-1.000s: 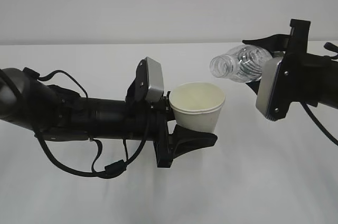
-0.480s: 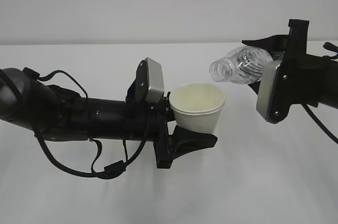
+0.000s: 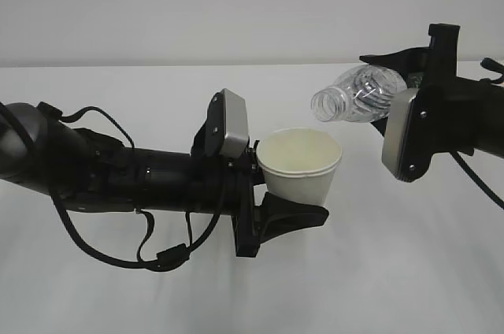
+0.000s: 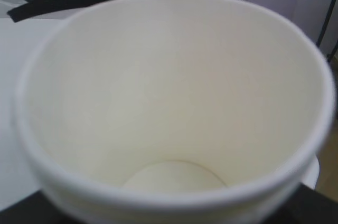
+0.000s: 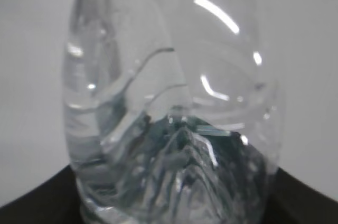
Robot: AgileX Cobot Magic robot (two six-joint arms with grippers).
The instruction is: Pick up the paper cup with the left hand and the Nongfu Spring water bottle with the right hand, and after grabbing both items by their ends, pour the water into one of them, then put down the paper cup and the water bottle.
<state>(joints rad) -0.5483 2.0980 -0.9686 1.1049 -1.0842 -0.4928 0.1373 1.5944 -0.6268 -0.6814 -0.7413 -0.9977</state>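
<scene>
The paper cup is a small white tapered cone of matte paper with a rolled rim and a pale cream inside; the left wrist view looks straight into it, down smooth walls to a round flat bottom that looks dry. It is held up off the surface, tilted slightly, by the left hand, whose black plastic fingers are closed around the cup's lower end. The Nongfu Spring water bottle is clear, thin ribbed plastic with a capless threaded neck; it lies nearly on its side in the air, its open mouth pointing left and slightly down, just above and to the right of the cup's rim without touching it. The right hand grips the bottle at its base end, where the right wrist view shows glossy curved ribs and bright reflections. Whether water sits inside cannot be told. The surface below is plain, smooth and white, meeting a bare pale grey wall behind.
</scene>
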